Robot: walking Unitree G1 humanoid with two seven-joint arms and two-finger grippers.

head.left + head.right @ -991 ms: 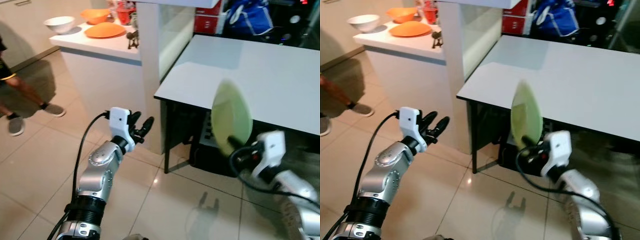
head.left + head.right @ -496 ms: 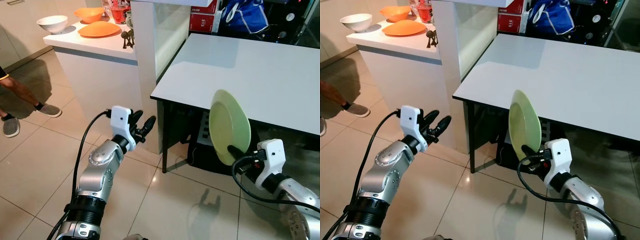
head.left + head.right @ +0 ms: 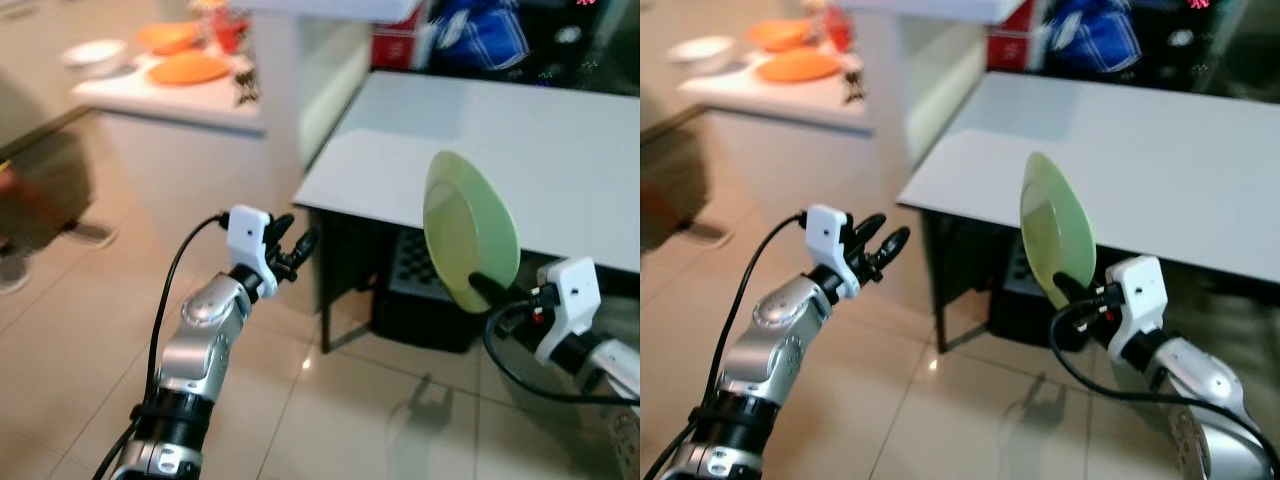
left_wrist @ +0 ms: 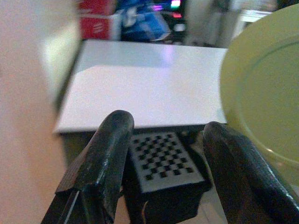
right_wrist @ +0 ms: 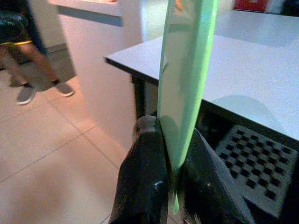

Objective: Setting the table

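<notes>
Gripping a pale green plate by its lower rim, the right pincer holds it up on edge in front of the white worktop, the plate's upper part overlapping the worktop's near edge in the head views. In the right wrist view the 2 black fingers are pinched on either side of the thin rim, with the plate rising straight up between them. The plate is in the air, not resting on the worktop.

The left pincer is raised at the robot's left, well apart from the plate, its 2 fingers spread with nothing between them. Beyond them in the left wrist view lie the white worktop and the face of the green plate.

Under the worktop sits a dark box with a black-and-white checkered top. The floor is glossy beige tile.

Farther back on the left, a second white worktop carries an orange plate, an orange bowl and a white bowl, all blurred. A person's leg and grey shoe show on the tile in the right wrist view. Behind the main worktop are a red box and a blue bag.
</notes>
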